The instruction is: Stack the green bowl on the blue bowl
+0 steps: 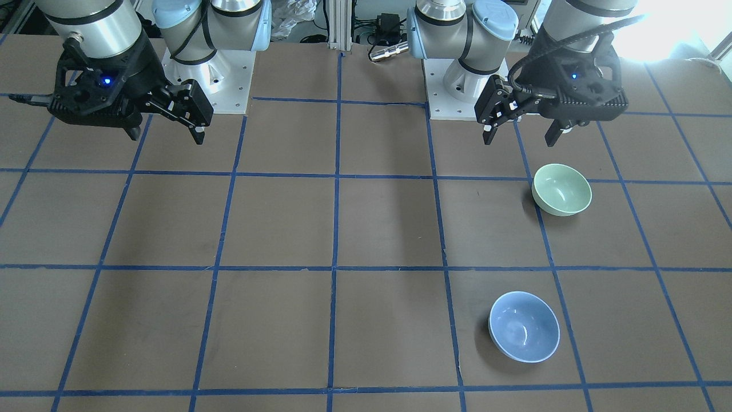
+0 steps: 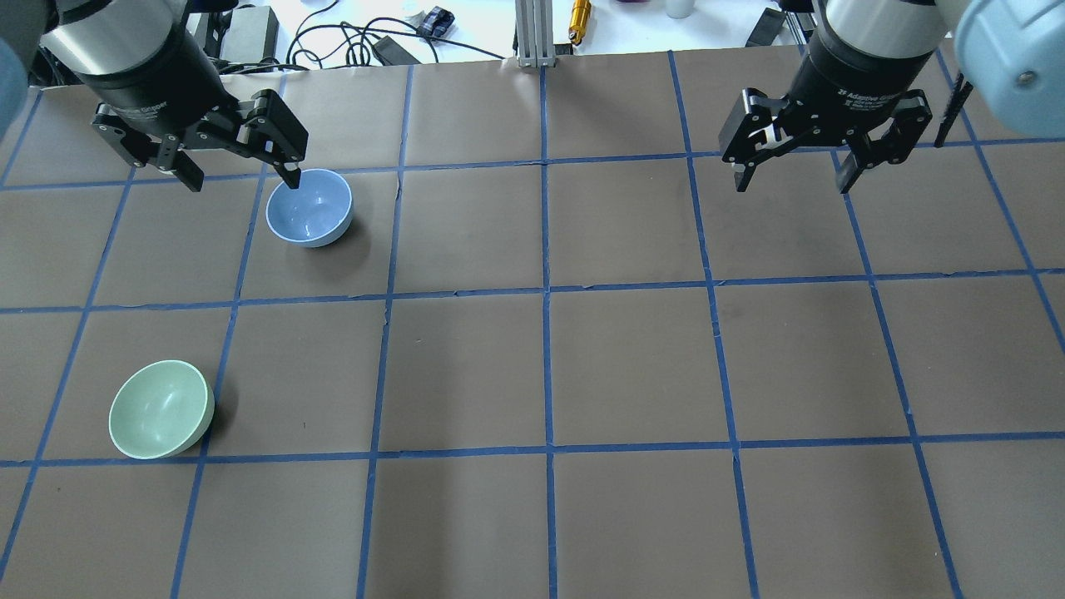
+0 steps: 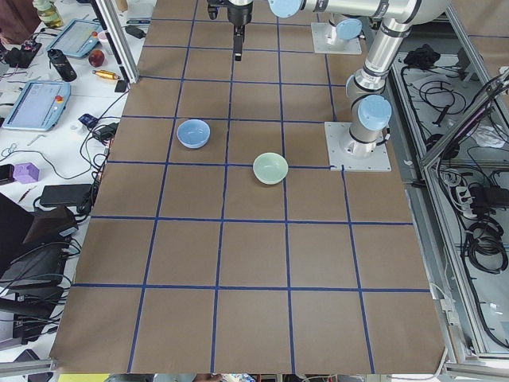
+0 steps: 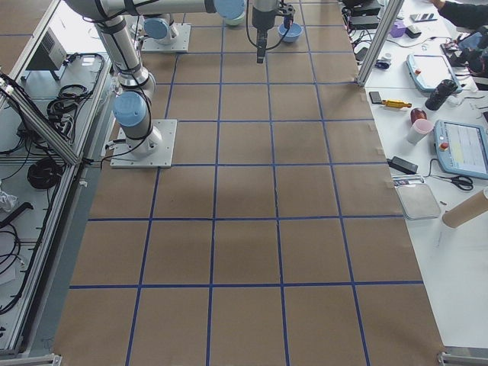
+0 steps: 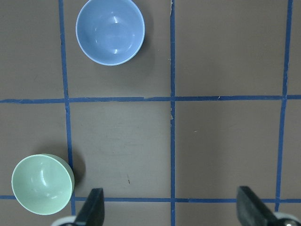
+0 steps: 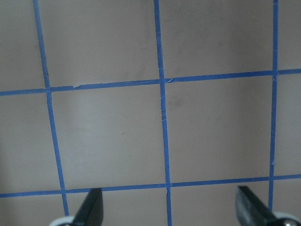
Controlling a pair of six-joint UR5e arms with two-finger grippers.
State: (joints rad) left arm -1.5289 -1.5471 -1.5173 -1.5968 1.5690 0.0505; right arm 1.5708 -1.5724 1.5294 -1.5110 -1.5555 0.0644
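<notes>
Hanging above the table with nothing in its grasp, the left gripper has its jaws spread wide. Its wrist camera shows the two fingertips far apart at the bottom edge, with only brown surface and blue tape lines between them. The right gripper is spread just as wide and also holds nothing, hovering over bare squares on the other side of the table.

Both bowls stand upright and apart from each other on the left arm's side. The green bowl sits in the row nearer the robot, its edge just over a tape line, close to that arm's base. The blue bowl sits farther out toward the table's far edge — about one grid square away from the green one. Neither gripper touches either bowl; seen from overhead, one left finger overlaps the blue bowl's rim, yet the wrist view shows both bowls well below it
</notes>
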